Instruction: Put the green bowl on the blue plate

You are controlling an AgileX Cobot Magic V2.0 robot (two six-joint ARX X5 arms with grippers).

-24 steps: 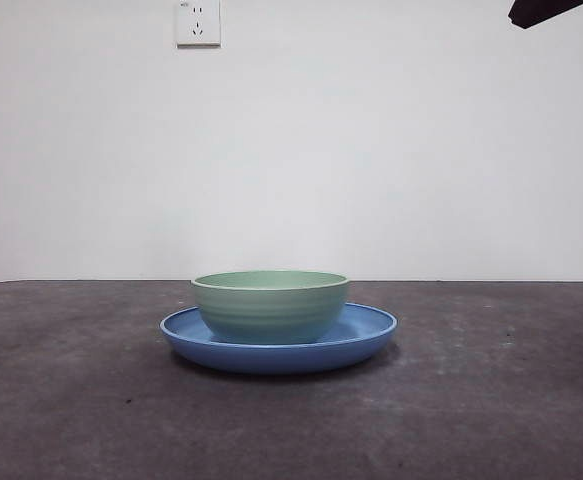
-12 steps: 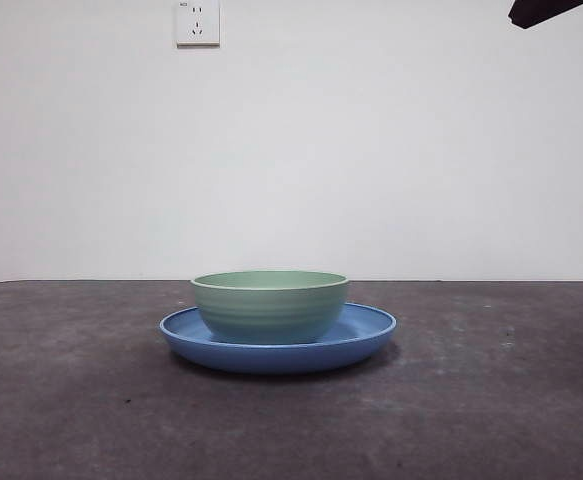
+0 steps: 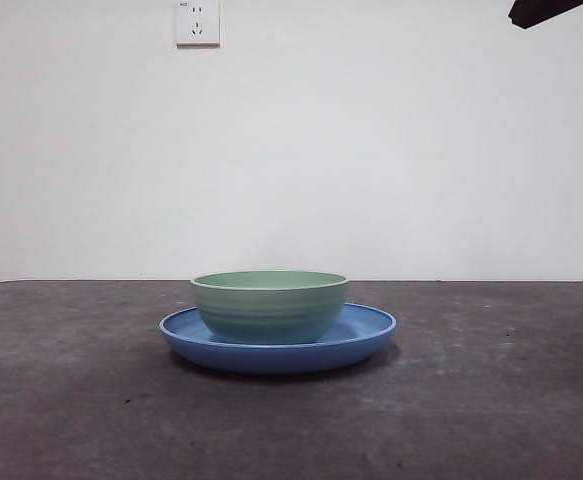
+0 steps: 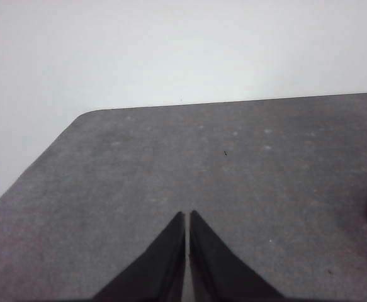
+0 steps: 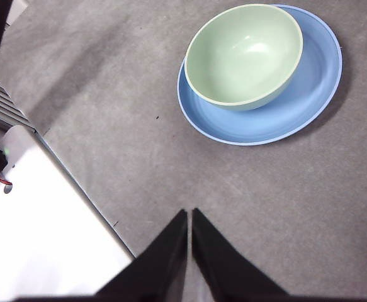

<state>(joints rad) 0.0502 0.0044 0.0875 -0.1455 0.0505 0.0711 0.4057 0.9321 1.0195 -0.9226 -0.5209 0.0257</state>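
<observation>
Soft even light, faint shadows

Front camera sits low, level with the table (image 3: 491,420); right wrist looks steeply down, sharing the blue plate (image 3: 366,335).

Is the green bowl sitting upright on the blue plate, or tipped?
Upright. The green bowl rests level inside the blue plate; the right wrist view shows it empty, mouth up.

The left gripper (image 4: 187,217) shows two matte black jaws, each a flat wedge tapering to a sharp point, with no screws, cables or markings visible on them. The right gripper (image 5: 189,214) has the same plain black pointed pair. At the upper right of the front view, a dark angular arm tip (image 3: 541,11) juts in.
</observation>
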